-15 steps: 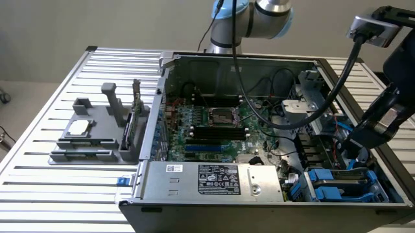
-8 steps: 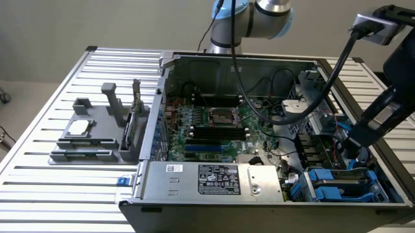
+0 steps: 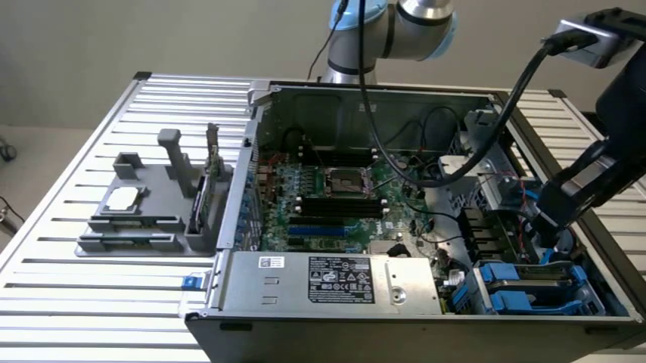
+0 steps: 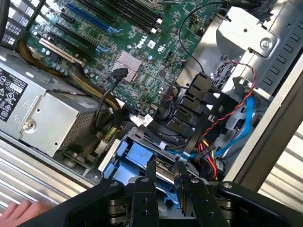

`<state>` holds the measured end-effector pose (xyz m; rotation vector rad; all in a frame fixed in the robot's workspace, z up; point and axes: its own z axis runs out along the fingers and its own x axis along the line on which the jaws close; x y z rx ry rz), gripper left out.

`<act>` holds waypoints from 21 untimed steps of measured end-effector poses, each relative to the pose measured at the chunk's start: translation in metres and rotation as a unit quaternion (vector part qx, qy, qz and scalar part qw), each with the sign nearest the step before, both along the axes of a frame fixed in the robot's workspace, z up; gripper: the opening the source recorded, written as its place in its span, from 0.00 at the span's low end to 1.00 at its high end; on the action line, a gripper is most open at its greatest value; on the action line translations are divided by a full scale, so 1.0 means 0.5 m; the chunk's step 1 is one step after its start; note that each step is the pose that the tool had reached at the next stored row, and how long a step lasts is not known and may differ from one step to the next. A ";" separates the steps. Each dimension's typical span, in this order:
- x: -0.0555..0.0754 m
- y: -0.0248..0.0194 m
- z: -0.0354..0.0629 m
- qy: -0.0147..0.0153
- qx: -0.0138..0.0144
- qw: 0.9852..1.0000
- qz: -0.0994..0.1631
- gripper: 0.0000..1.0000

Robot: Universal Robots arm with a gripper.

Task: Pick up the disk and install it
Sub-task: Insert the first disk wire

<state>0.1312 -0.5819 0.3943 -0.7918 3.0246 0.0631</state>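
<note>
The hand [image 4: 165, 164] holds nothing (its fingers are apart in the wrist view); in the exterior view the bay [image 3: 525, 287] lies close at its 7 o'clock.

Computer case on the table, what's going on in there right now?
A robot arm reaches into the open computer case. Its gripper is above the disk, which lies in its blue frame in the corner drive bay. It isn't gripping the disk. A person's hand shows beside the case.
</note>
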 end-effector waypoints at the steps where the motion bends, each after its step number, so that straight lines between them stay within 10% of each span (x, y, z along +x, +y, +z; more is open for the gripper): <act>1: 0.000 0.0000 0.000 0.000 0.000 1.000 -0.009 0.30; 10: 0.000 -0.0001 -0.004 0.000 0.000 0.996 -0.084 0.30; 21: 0.000 0.0000 -0.008 0.000 0.000 0.984 -0.178 0.30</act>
